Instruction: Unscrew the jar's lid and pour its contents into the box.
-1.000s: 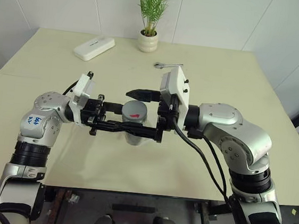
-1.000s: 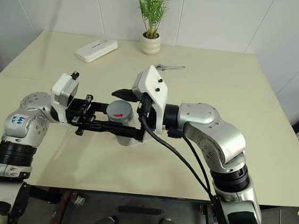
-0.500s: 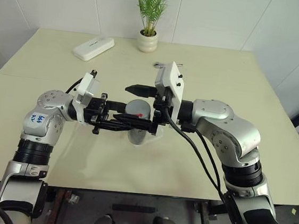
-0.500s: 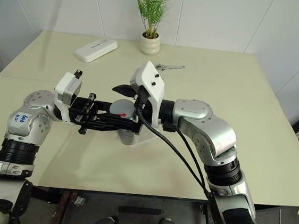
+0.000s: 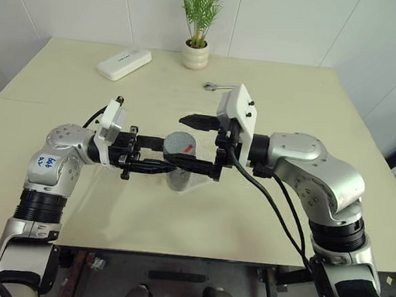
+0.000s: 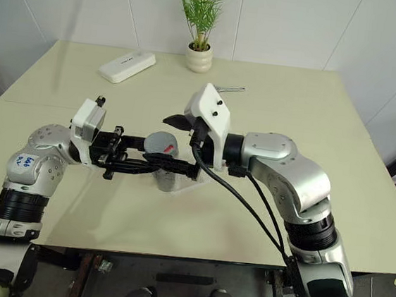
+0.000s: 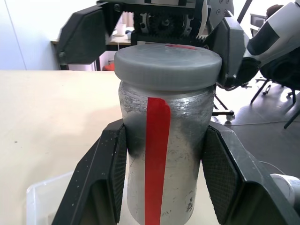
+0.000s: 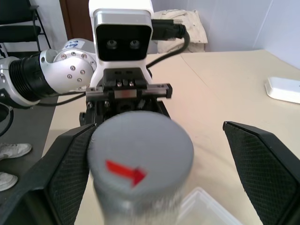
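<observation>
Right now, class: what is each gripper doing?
Left gripper: closed on the jar, below the lid.
Right gripper: open, fingers either side of the lid, not gripping it.

Grey lid with a red mark, clear jar striped red, black-fingered left gripper, cream table, white case.

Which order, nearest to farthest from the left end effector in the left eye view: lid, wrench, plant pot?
1. lid: on the jar that the left end effector grips.
2. wrench: farther back on the table, right of centre.
3. plant pot: at the table's far edge.
</observation>
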Motion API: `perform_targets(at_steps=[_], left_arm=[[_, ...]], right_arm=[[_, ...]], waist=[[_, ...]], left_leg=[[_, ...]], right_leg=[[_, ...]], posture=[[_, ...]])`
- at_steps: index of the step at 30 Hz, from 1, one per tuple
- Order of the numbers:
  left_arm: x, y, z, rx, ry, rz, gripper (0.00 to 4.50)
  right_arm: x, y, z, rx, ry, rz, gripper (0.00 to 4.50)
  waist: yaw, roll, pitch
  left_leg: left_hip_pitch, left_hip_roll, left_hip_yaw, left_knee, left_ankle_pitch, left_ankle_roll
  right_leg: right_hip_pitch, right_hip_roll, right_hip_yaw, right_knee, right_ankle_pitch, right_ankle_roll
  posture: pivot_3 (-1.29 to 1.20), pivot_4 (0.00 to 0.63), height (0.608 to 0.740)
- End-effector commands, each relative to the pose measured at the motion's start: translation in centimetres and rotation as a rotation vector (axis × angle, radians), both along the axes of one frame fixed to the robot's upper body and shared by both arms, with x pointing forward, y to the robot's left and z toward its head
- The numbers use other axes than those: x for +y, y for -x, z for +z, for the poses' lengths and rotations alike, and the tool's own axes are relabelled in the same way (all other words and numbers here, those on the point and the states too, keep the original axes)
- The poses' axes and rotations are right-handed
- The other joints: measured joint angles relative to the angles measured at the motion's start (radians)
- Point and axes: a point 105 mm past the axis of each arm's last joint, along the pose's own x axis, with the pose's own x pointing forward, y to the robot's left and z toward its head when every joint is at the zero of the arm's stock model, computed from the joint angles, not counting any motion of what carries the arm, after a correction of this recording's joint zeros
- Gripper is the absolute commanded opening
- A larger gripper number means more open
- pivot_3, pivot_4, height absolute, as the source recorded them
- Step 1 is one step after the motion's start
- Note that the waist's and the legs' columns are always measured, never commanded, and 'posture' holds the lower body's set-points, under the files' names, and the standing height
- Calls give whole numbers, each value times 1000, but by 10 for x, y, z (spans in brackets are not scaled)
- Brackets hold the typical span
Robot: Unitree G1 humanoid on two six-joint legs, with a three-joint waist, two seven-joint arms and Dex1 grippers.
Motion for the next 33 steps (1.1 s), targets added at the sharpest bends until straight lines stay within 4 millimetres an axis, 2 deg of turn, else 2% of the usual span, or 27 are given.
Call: perform_targets(at_steps=[1,18,23,28,33], left_arm=[[3,9,8,-52,-9,-25,1944],[10,4,7,-48,-15,6,1944],[9,1,9,-50,-7,8,1944],[3,-1,10,-43,8,-14,1944],[-4,-2,11,-46,13,-41,1944]], right_arm=[[-21,-6,17,-54,-42,-103,4500],[-51,3,14,-31,-5,-197,4500],[-55,3,23,-34,-36,-216,4500],[-41,5,35,-23,-109,-153,4500],[-10,13,34,-1,-124,-6,4500]], waist=[[0,0,0],[0,0,0],[1,0,0],[-1,0,0],[0,0,0]], left_leg=[[0,0,0,0,0,0],[1,0,4,0,-1,1],[2,1,5,0,-1,2],[2,1,5,0,-1,2],[2,2,5,0,-1,2]], right_leg=[[0,0,0,0,0,0],[0,0,3,0,0,0],[0,0,4,0,0,0],[0,1,4,0,0,0],[0,1,4,1,0,0]], posture=[[0,150,740],[0,150,740],[0,150,740],[0,150,740],[0,150,740]])
